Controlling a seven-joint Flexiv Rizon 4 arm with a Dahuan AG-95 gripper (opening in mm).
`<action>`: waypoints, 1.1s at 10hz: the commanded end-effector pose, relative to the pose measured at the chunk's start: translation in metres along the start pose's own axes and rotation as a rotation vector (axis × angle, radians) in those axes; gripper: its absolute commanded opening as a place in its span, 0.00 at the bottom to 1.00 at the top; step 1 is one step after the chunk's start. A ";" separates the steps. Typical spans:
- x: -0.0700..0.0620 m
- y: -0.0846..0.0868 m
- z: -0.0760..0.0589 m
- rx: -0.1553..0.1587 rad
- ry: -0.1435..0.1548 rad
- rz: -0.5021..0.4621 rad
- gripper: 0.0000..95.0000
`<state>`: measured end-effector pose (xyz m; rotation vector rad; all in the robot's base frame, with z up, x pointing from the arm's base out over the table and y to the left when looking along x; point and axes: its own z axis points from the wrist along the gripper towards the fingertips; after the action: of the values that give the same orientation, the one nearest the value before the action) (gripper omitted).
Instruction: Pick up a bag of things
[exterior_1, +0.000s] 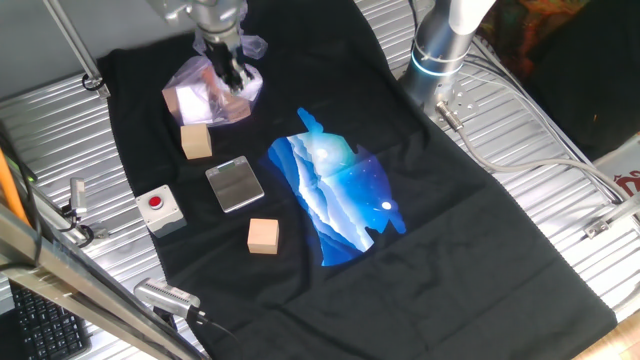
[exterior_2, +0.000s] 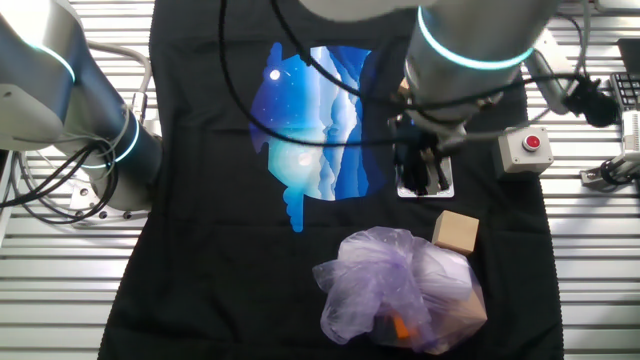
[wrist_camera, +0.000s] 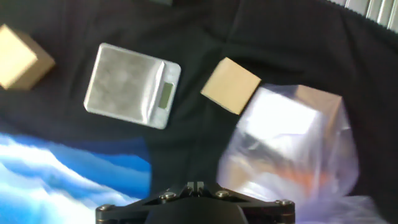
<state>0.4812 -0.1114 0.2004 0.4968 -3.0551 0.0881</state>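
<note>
Crinkly translucent plastic bag (exterior_2: 400, 290) — matt black cloth (exterior_2: 200, 250), brushed-metal plate (wrist_camera: 130, 84)

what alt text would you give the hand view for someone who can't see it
A translucent pale pink-lavender crinkly plastic bag with blocky contents lies on a black cloth at lower right. A loose tan wooden cube sits just up-left of it, with a flat silvery plate further left and another tan cube at the left edge. The gripper's fingertips are at the bottom centre.

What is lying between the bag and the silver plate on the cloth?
A tan wooden cube lies between the bag of things and the silvery plate, resting on the black cloth. The hand view shows this best.
</note>
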 end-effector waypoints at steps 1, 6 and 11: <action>0.019 -0.037 -0.006 0.012 0.004 -0.096 0.00; 0.033 -0.068 -0.009 -0.001 -0.075 -0.159 0.00; 0.031 -0.073 0.004 -0.017 -0.093 -0.168 0.00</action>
<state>0.4770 -0.1920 0.1997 0.7733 -3.0801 0.0340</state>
